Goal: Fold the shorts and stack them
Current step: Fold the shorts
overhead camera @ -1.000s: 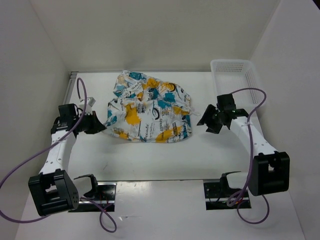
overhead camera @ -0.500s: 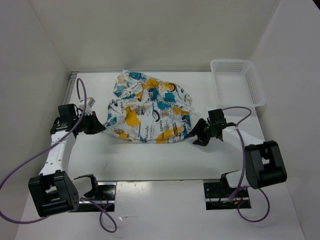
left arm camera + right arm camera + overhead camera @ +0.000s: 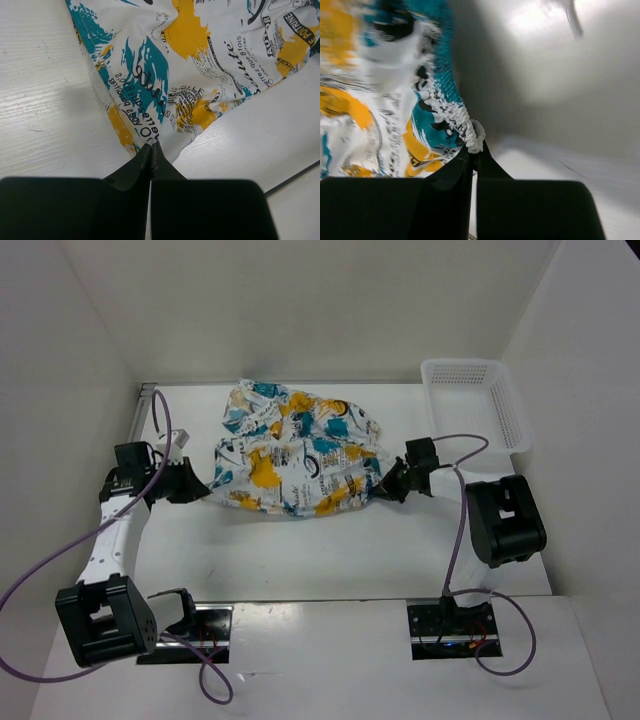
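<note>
top external: both arms' fingers pinch the shorts (image 3: 295,458) at opposite edges.

The shorts (image 3: 295,458) are white with yellow-orange and teal splashes and black lettering. They lie crumpled and spread across the middle of the tabletop (image 3: 300,550), unfolded.

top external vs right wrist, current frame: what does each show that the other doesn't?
Top external only: the whole shorts crumpled on the table, the left jaws at their left edge, and the white basket at the far right.
Right wrist only: a close, blurry look at the gathered edge of the fabric, pinched between shut jaws.
Both: the right jaws closed on the shorts' right edge.
</note>
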